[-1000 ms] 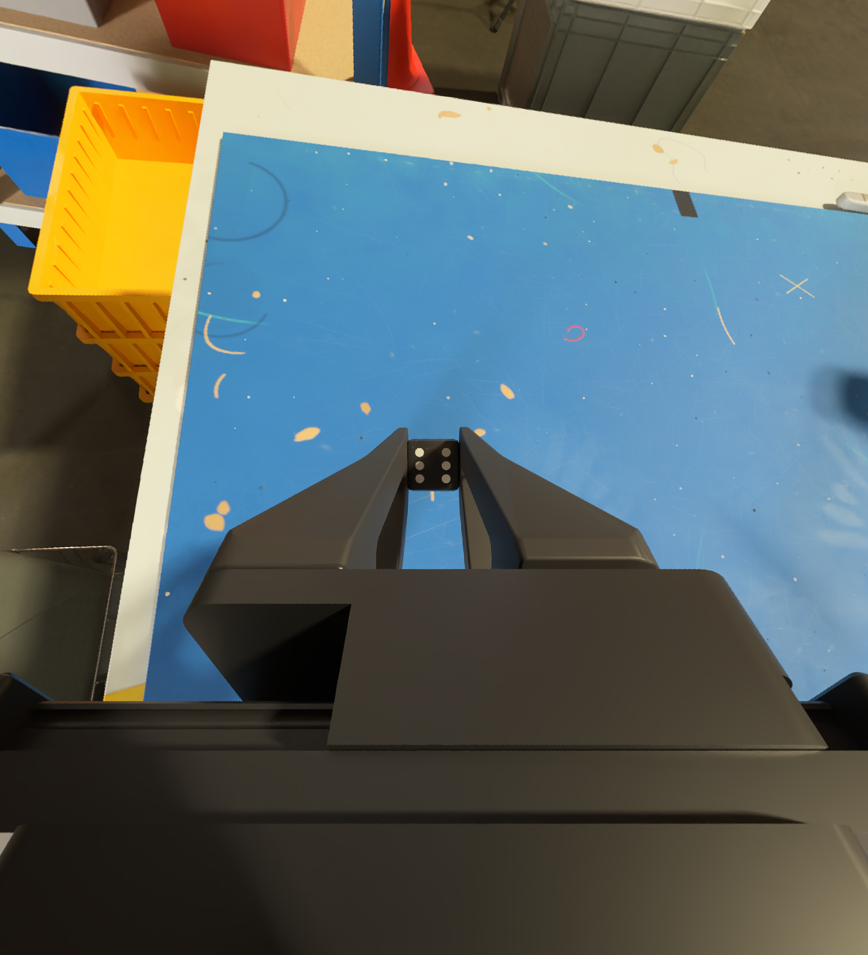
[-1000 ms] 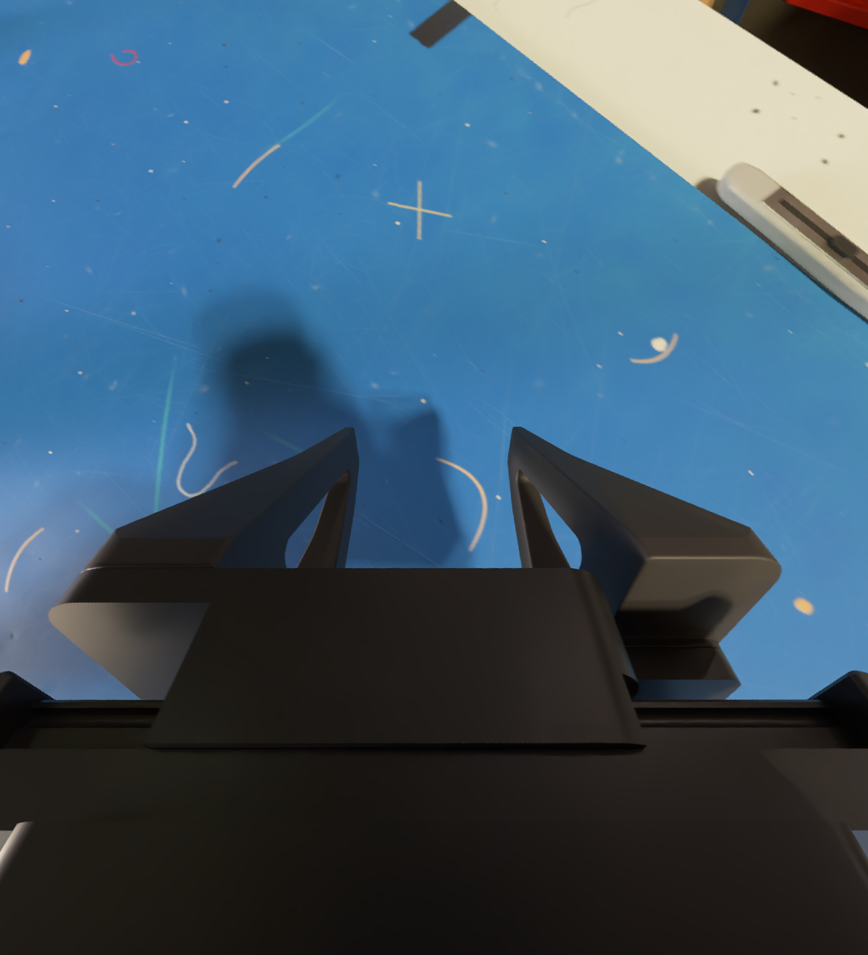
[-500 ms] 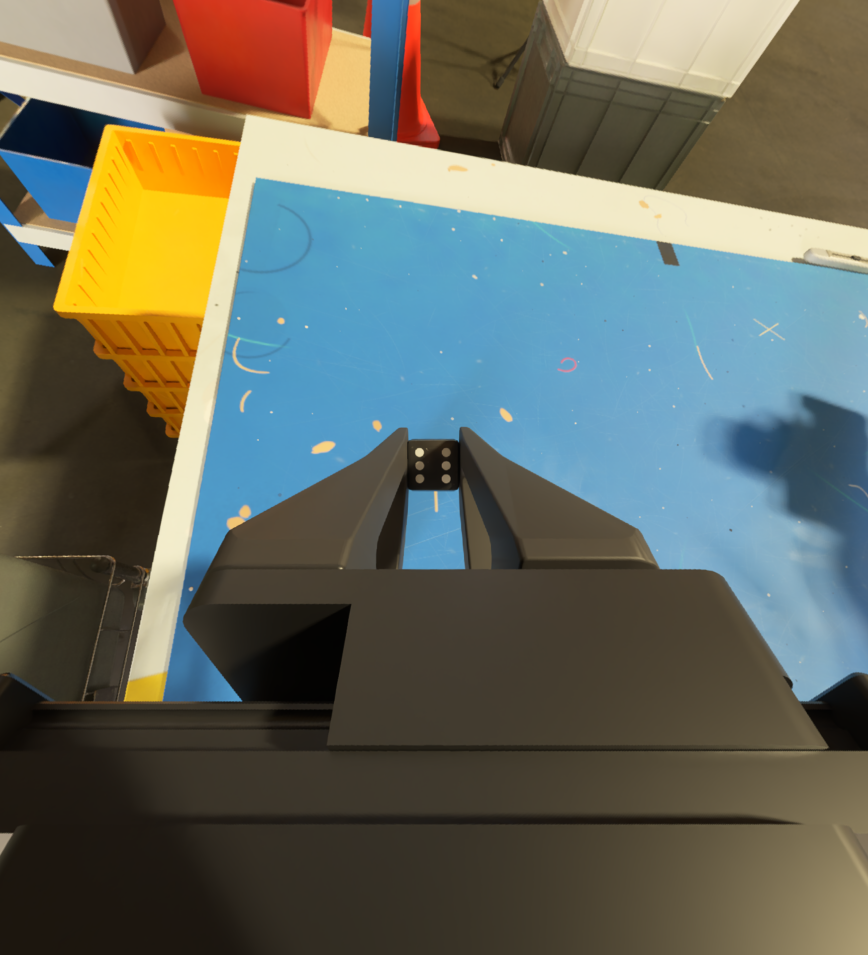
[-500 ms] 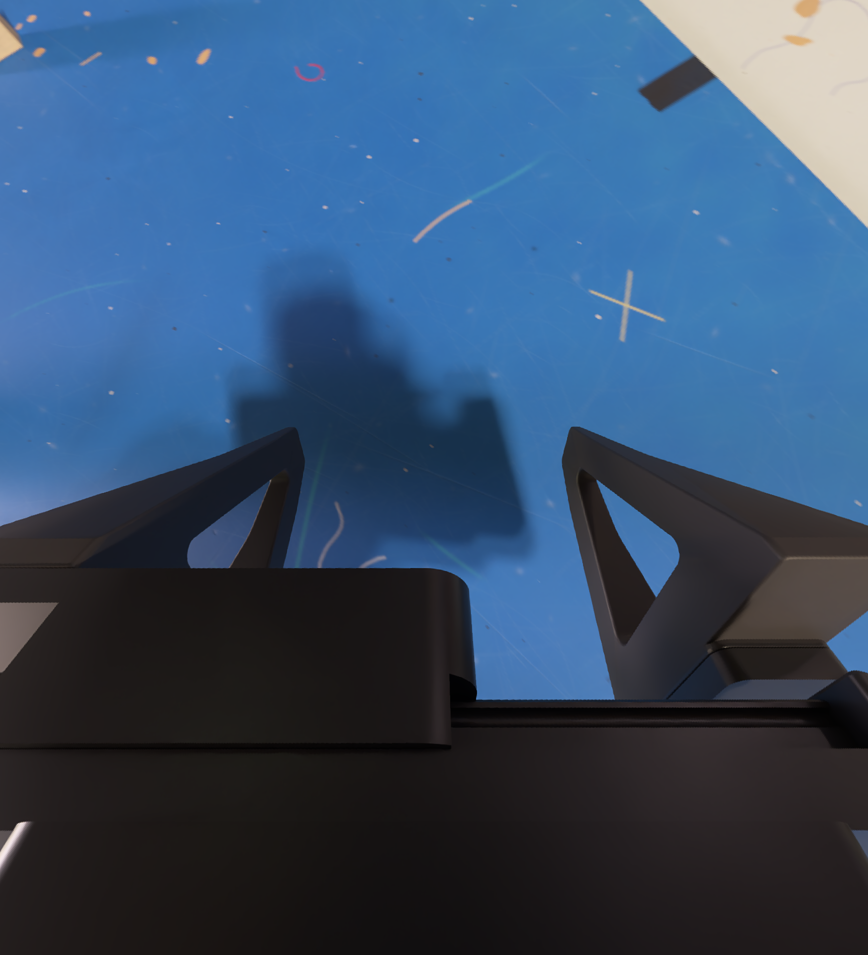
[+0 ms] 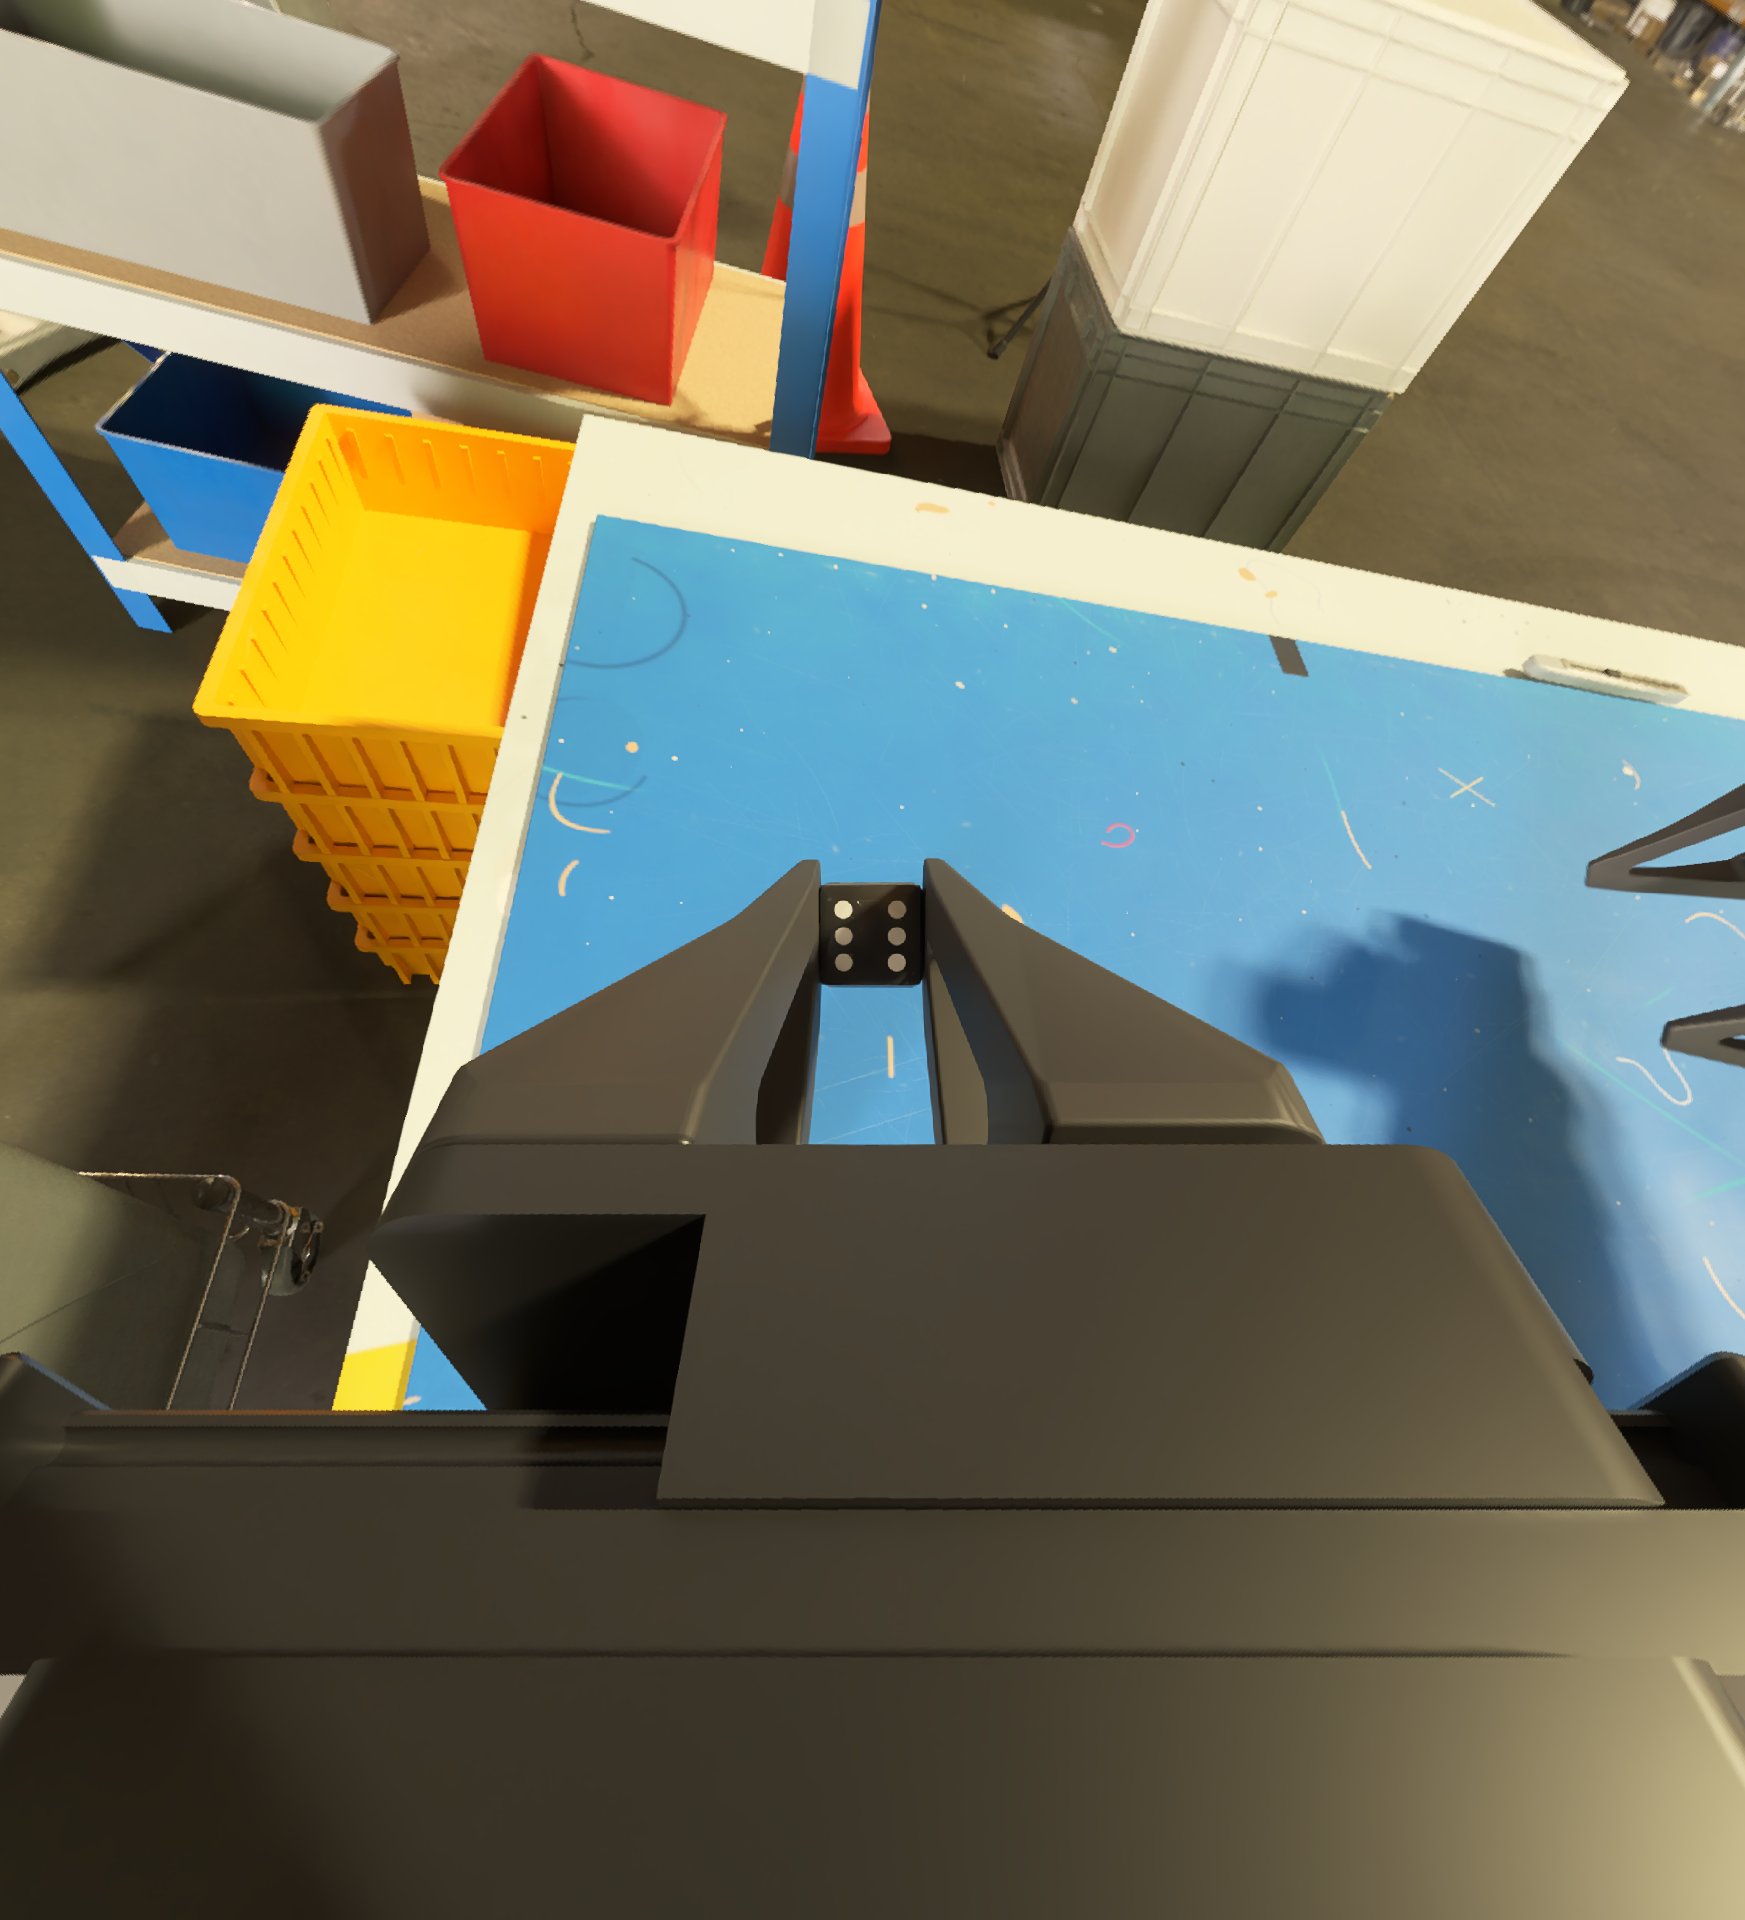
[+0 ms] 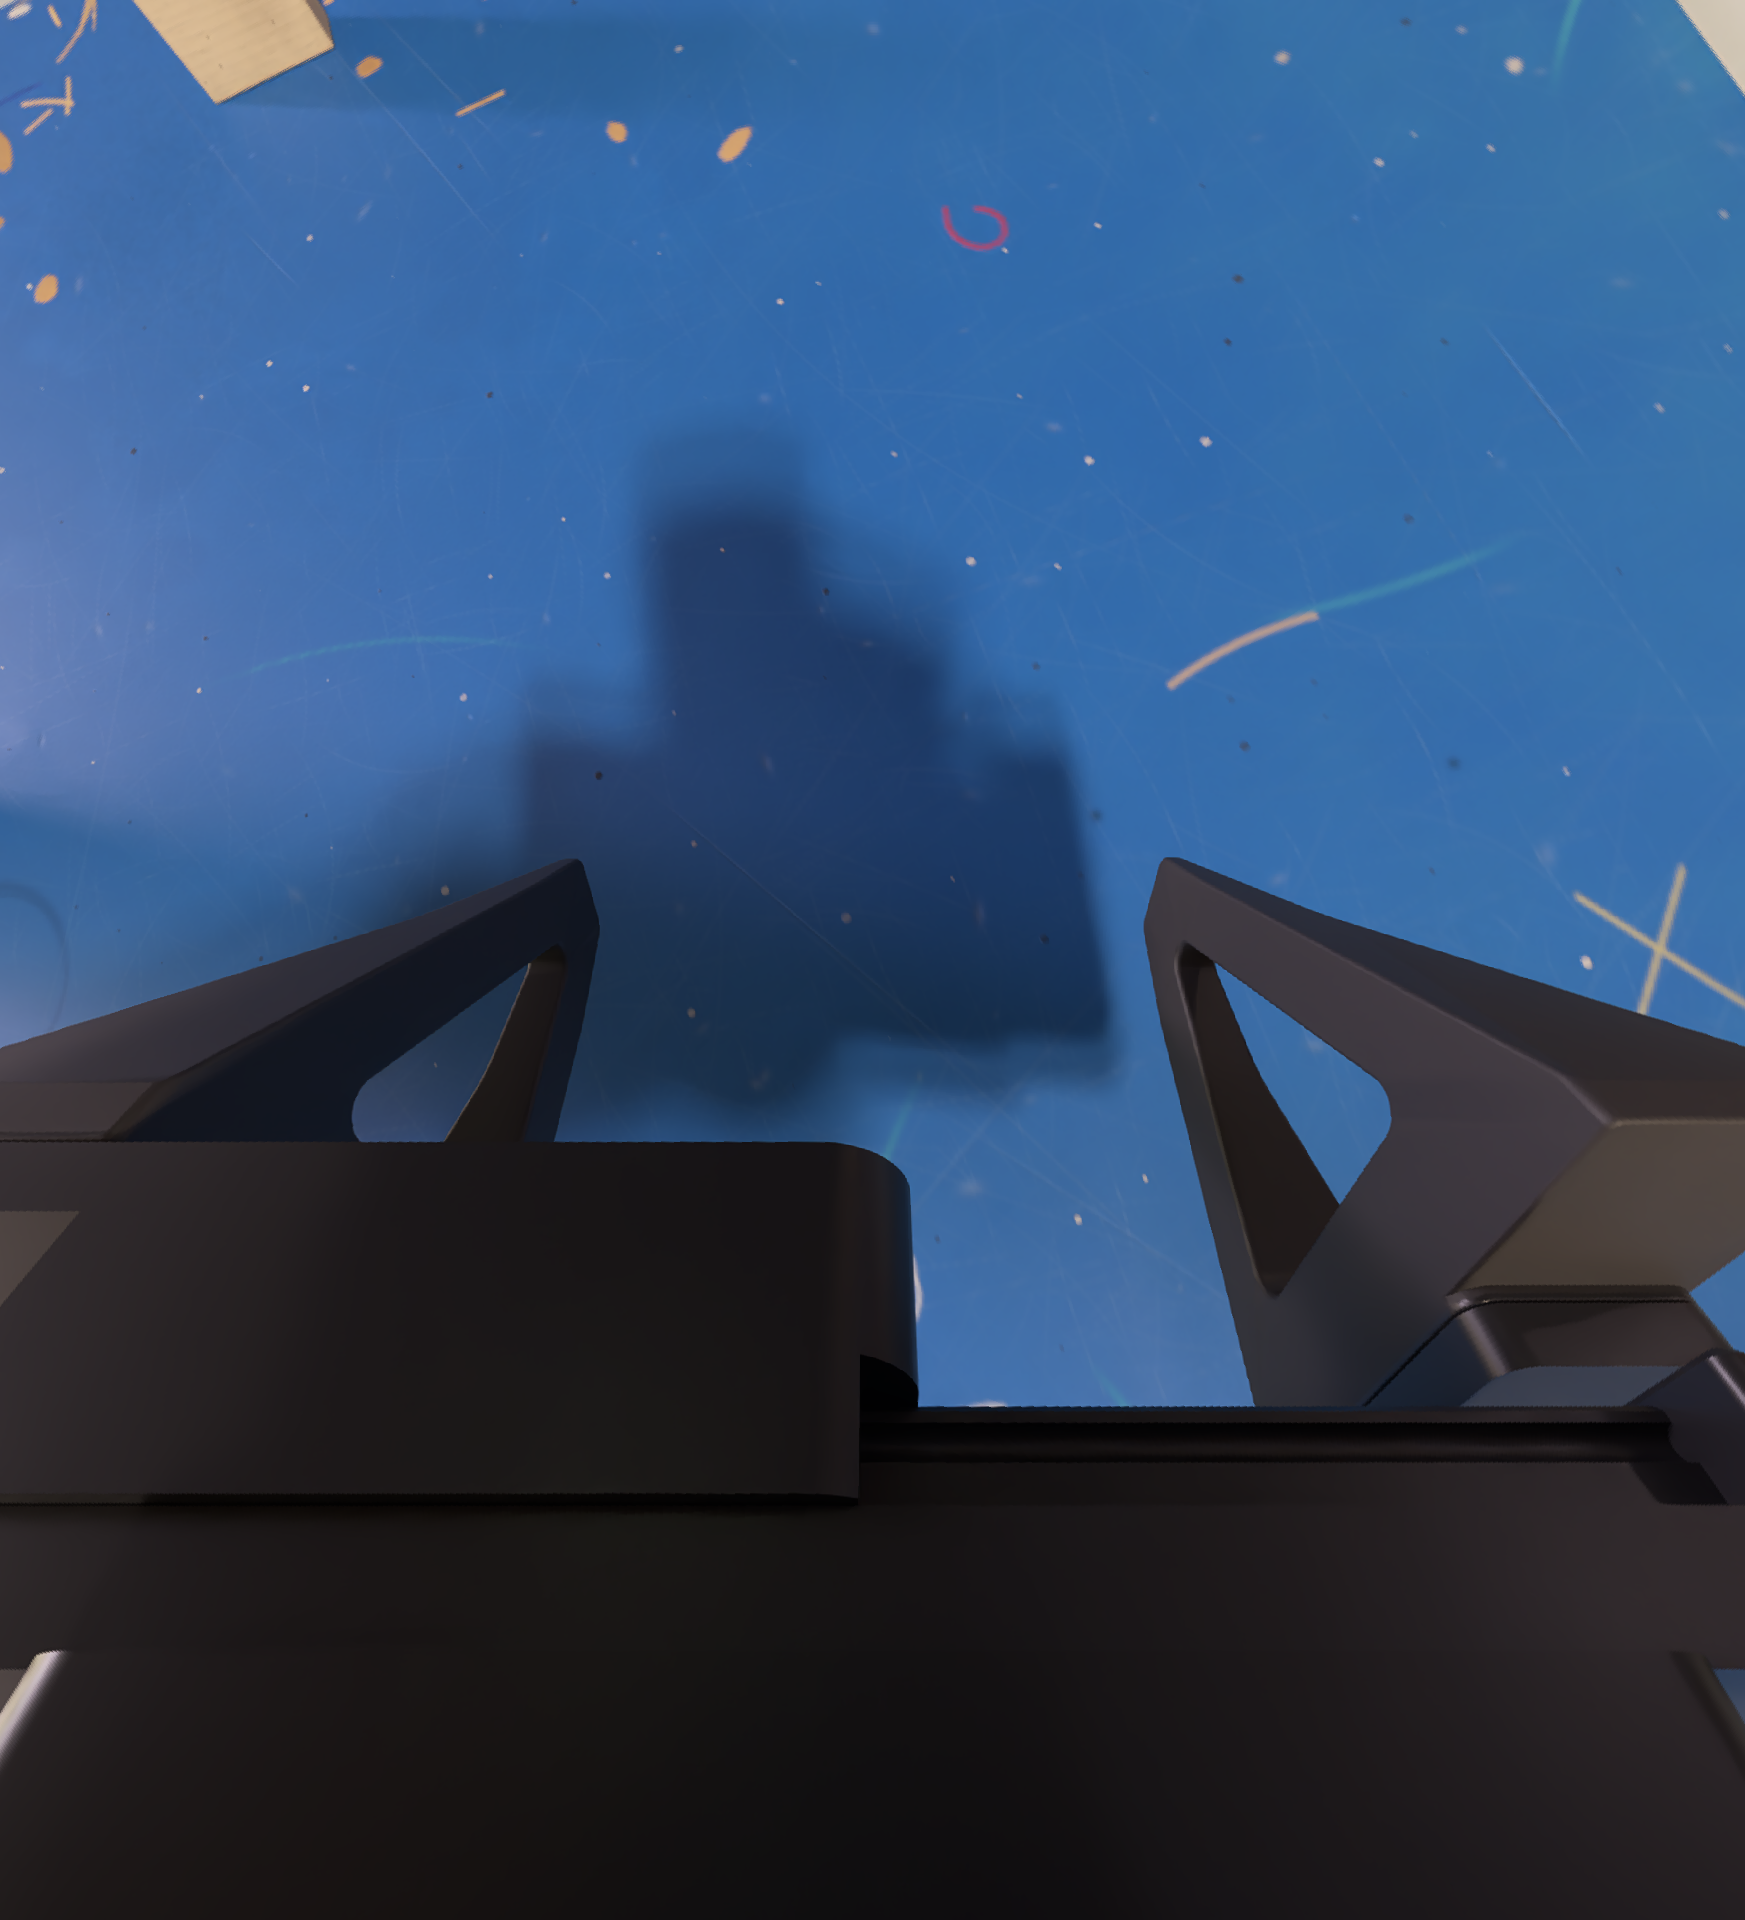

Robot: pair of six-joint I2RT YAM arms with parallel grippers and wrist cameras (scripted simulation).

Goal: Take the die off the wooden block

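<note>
My left gripper (image 5: 870,904) is shut on the black die (image 5: 870,933), whose face of pale pips looks at the camera, and holds it high above the blue mat (image 5: 1055,727). The wooden block (image 6: 234,42) shows only in the right wrist view, at the top left edge, resting on the mat with nothing on the part I see. My right gripper (image 6: 870,894) is open and empty above the mat (image 6: 847,416), over its own shadow. Its two fingers (image 5: 1720,862) also show at the right edge of the left wrist view.
A stack of yellow bins (image 5: 380,644) stands against the table's left edge. Behind it is a shelf with a red bin (image 5: 587,229), a grey bin (image 5: 151,156) and a blue bin (image 5: 193,457). White and grey crates (image 5: 1263,260) stand beyond the far edge. A white utility knife (image 5: 1606,675) lies on the table's border.
My left gripper has risen with the die, so more of the shelf and crates shows. My right gripper has opened wider and swung left, bringing the wooden block into its view.
</note>
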